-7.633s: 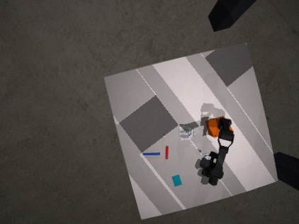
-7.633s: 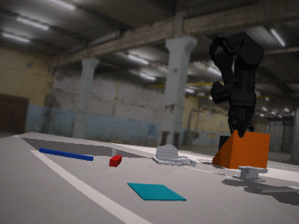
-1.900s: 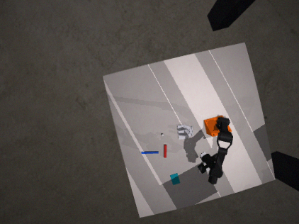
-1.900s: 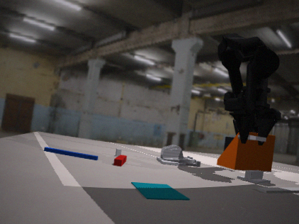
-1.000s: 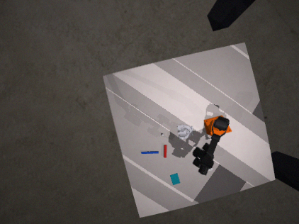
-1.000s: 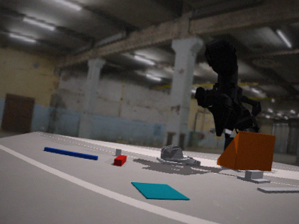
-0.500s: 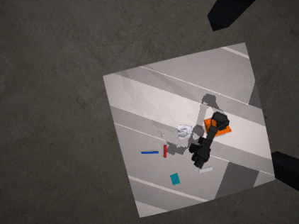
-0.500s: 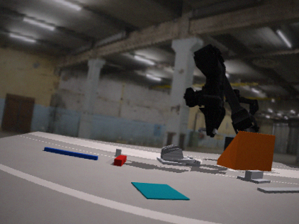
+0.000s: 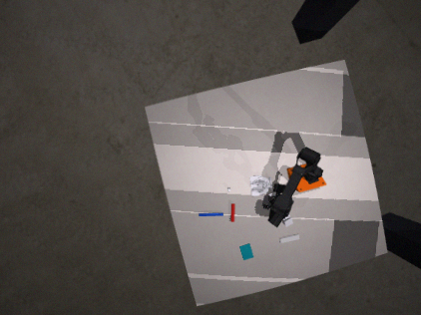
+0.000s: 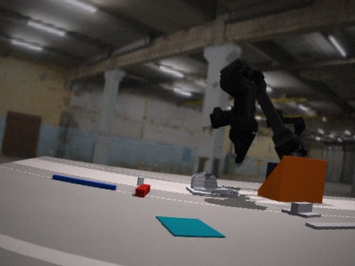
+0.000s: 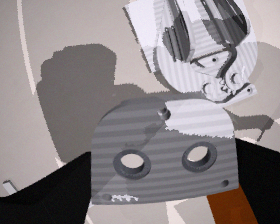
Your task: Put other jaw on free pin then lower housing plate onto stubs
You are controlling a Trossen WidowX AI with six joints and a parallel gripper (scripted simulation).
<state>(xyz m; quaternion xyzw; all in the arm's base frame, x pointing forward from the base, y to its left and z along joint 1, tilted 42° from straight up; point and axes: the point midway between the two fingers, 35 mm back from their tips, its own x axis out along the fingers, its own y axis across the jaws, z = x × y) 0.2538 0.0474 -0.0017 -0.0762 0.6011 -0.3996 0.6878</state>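
My gripper [image 10: 239, 161] [image 11: 163, 153] is shut on the grey housing plate [image 11: 165, 175], which has two round holes and lies across between the black fingers in the wrist view. The gripper points down, well above the table. The white base assembly [image 9: 258, 184] [image 10: 203, 183] [image 11: 172, 75] lies on the table, past the plate's far edge in the wrist view. Two round pin spots and small gear teeth [image 11: 226, 86] show at its near end. Whether both jaws sit on their pins and mesh is too small to tell. The plate partly hides that area's surroundings.
An orange wedge [image 9: 315, 183] [image 10: 294, 179] stands by the arm's base. A white block [image 9: 287, 221] [image 10: 301, 209] and white bar [image 9: 289, 238] [image 10: 332, 226] lie nearby. Farther off lie a teal plate [image 9: 246, 251] [image 10: 189, 226], red block [image 9: 232, 212] [image 10: 142, 190] and blue bar [image 9: 210, 214] [image 10: 84, 182].
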